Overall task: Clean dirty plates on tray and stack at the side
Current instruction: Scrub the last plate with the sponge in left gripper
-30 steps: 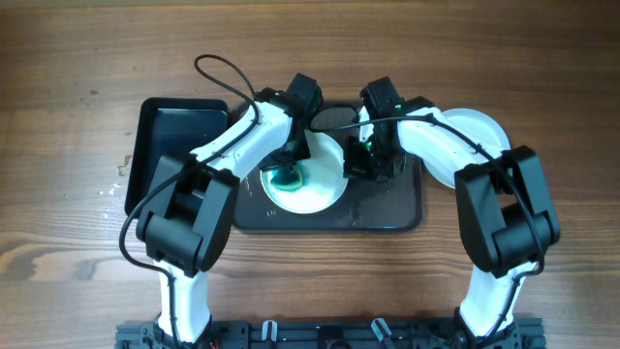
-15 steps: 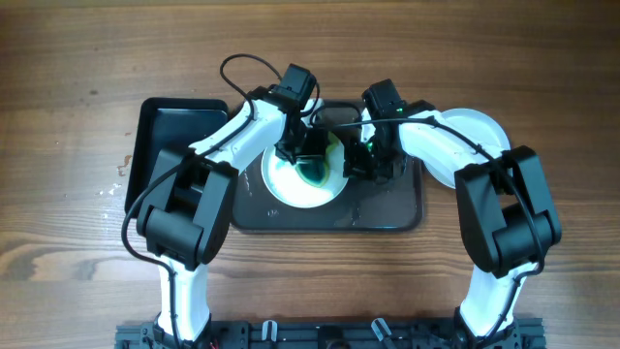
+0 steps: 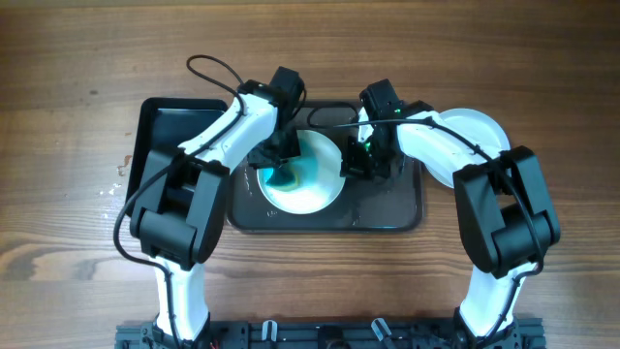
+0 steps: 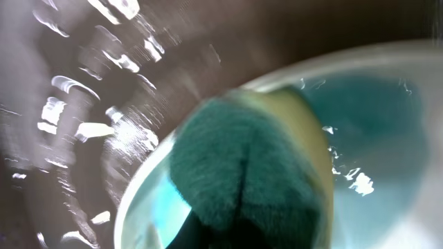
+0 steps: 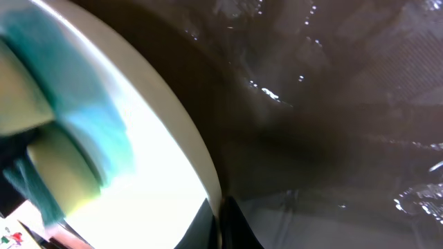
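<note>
— So, where is the plate (image 3: 308, 184)?
— Centre of the overhead view, lying in the wet tray (image 3: 392, 208), with a teal film across it.
— And the sponge (image 3: 284, 177)?
— On the plate's left part, pressed down under the left gripper (image 3: 283, 167), which is closed. Up close, its green face fills the left wrist view.
— What about the right gripper (image 3: 356, 163)?
— It is at the plate's right rim. Only one dark finger (image 5: 235, 220) shows there, but the gripper is closed.
— Anything else?
— A second plate (image 3: 481, 124) at the upper right, and a second tray (image 3: 170, 131) at the upper left.
</note>
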Robot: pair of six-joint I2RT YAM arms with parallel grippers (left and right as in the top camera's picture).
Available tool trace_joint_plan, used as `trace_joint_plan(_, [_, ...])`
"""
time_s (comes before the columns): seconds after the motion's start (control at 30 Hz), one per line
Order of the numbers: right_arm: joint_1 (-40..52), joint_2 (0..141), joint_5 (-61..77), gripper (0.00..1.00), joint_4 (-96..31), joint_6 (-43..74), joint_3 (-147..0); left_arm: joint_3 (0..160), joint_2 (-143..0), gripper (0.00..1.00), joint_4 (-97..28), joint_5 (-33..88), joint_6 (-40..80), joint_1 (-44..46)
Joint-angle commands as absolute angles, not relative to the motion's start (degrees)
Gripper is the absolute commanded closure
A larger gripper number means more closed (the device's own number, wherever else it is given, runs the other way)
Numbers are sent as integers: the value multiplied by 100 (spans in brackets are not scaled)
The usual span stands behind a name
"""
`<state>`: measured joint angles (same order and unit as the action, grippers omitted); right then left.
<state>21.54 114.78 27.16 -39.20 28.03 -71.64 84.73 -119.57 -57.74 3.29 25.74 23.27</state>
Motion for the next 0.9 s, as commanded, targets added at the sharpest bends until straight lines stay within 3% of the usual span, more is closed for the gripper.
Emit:
trace_joint_plan(0.0, [2115,11500,2685,96,-3918,2812,-7078,8305,-12119,96,-6090,2790,849,2383])
trace_joint_plan(0.13, [2115,11500,2683,96,-3916,2827,-7078,8305,-12119,96,-5697,3503,600,2390])
trace_joint_plan(0.27, [2115,11500,2683,96,-3920,2827,-7078,8305,-12119,96,-4834,3350,668,2388])
trace_joint_plan(0.53, [2115,11500,2683,96,-3918,2808,-7078,8305,-12119,96,-4423,-666,2027,2388])
trace_joint_plan(0.87, [2115,11500,2683,96,-3907,2803,-7078,8305,-12119,96,-5782,-1616,2689,2390])
